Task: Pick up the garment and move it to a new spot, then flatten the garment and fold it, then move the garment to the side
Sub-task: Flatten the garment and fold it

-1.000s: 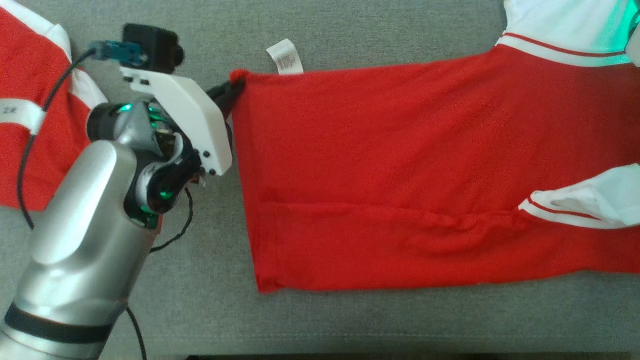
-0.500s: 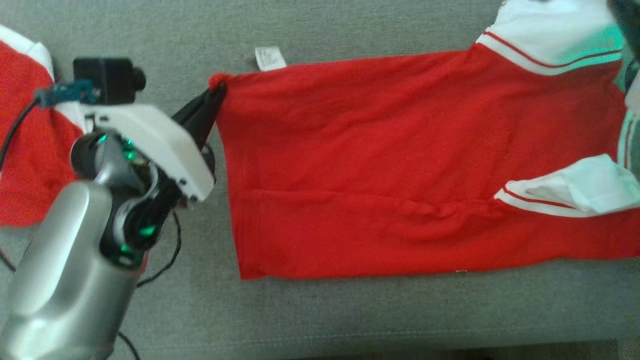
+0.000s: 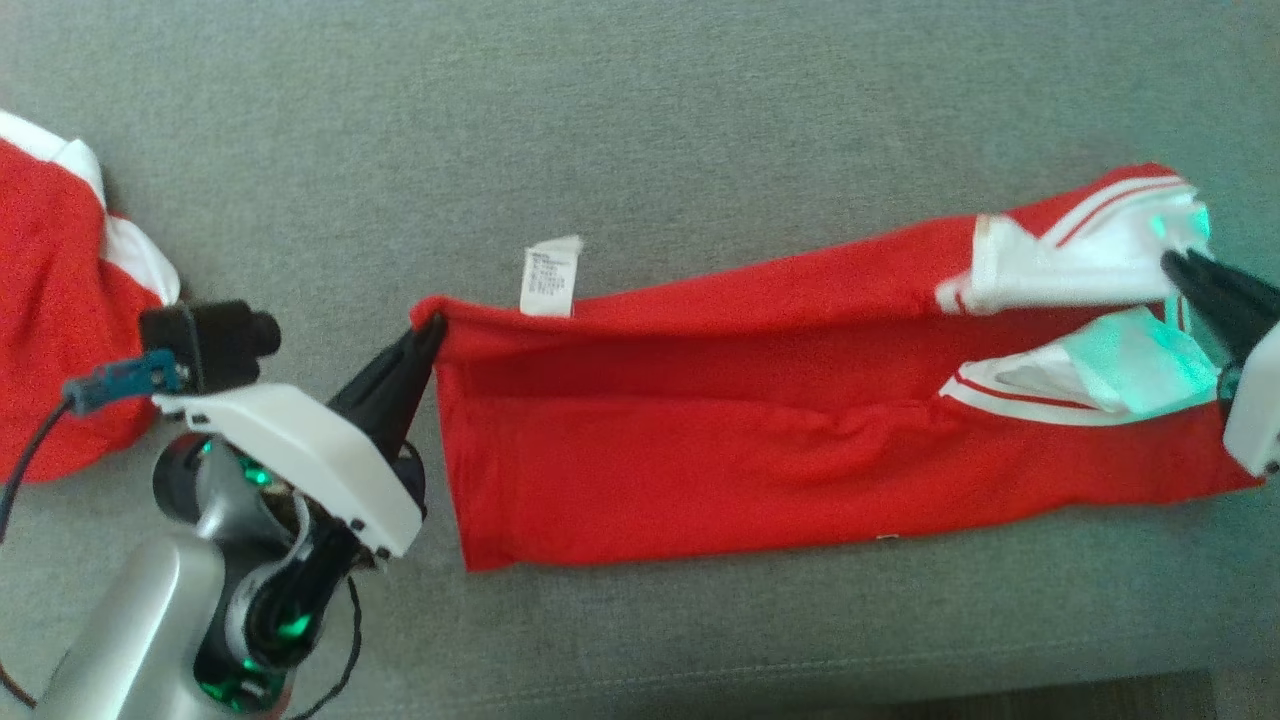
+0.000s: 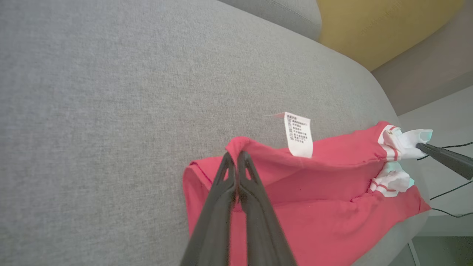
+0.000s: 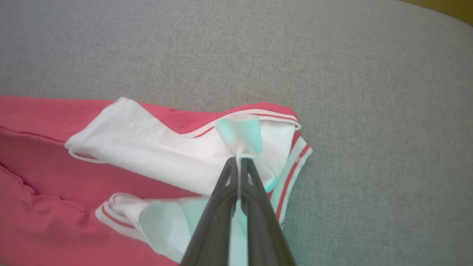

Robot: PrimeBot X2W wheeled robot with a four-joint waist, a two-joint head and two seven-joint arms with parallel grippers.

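left gripper [image 3: 432, 330]: closed, with the far-left corner of the red garment [image 3: 750, 450] pinched at the fingertips. In the left wrist view the jaws are seen pressed together, with a small bump of red hem over the tips.

right gripper [image 3: 1172, 265]: closed as well, with a fold of white fabric clamped at the garment's right end. The fold is tinted green, and in the right wrist view it is seen standing up just past the tips.

The garment is laid left to right across the grey cushion [image 3: 640, 120] and is held taut between the two grippers. It is doubled lengthwise into a narrow band, and one long crease is seen running along the middle. The near edge rests on the cushion, close to the cushion's near seam.

A white care label [image 3: 550, 277] sticks out on the far edge, just right of the left gripper. One white sleeve with red stripes [image 3: 1060, 265] is seen at the far right. A second striped sleeve [image 3: 1085, 380] lies just near of it, touching the red body.

Another red-and-white garment [image 3: 50, 320] is bunched at the left edge, well apart from the held one. A black cable [image 3: 25, 470] is routed across it from the left wrist. A yellow surface [image 4: 380, 26] is seen past the cushion's edge in the left wrist view.
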